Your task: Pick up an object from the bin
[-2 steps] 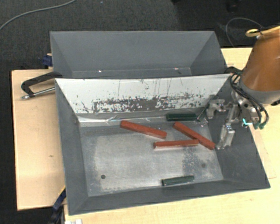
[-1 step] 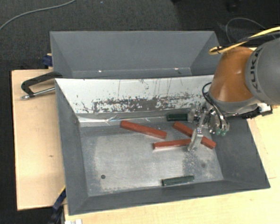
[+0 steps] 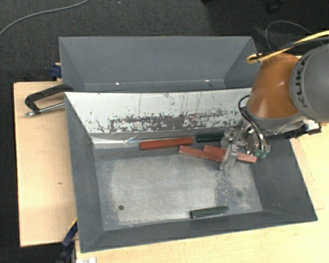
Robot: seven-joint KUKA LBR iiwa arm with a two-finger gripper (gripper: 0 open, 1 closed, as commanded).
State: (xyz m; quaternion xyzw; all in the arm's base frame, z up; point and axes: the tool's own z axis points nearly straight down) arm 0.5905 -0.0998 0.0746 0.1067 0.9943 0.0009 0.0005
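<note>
Red-brown and dark green bars lie loose on the floor of the grey metal bin (image 3: 158, 212). In the camera view the gripper (image 3: 229, 157) is down over the right part of a tilted red-brown bar (image 3: 196, 152), at the right of the floor near the back wall. That bar's long axis runs from upper left to lower right. Its left end points toward the bin's middle and its right end shows just past the gripper. It may be two overlapping pieces; I cannot tell. I also cannot tell whether the gripper is wide, narrow or closed on the bar, as the wrist's metal parts and cables cover that spot.

A second red-brown bar (image 3: 166, 144) lies level along the foot of the back wall, just left of the tilted one. There are two dark green bars. One (image 3: 209, 136) lies level against the back wall, just right of the level red-brown bar and beside the gripper. The other (image 3: 209, 212) lies level against the front wall, well apart from the rest.
</note>
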